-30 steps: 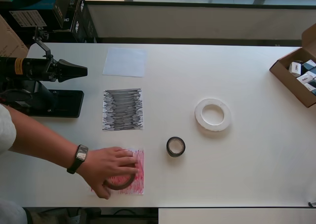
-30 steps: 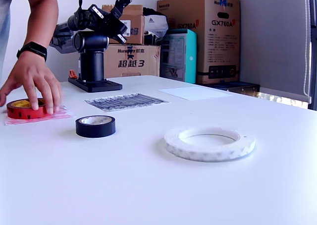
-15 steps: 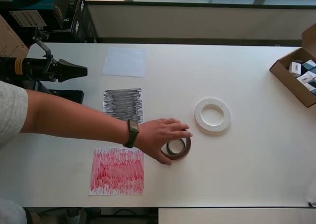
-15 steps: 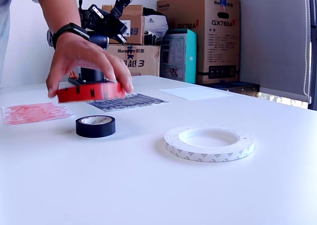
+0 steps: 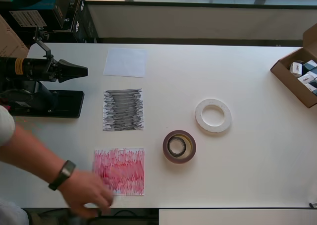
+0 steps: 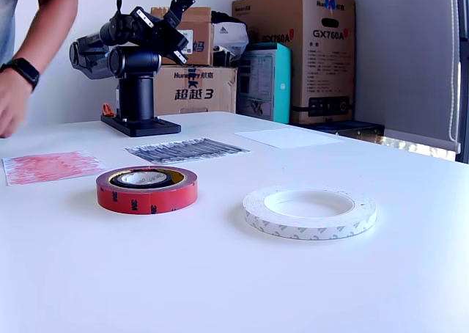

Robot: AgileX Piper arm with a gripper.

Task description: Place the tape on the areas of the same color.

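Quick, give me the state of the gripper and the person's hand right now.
Gripper: parked by its base, holding nothing; shut.
Person's hand: empty, at the table's near edge beside the red sheet.

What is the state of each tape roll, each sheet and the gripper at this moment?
red tape roll: flat on the table, ringed around the black roll
black tape roll: inside the red roll
white tape ring: flat, alone
red sheet: bare
black sheet: bare
white sheet: bare
gripper: parked, holding nothing
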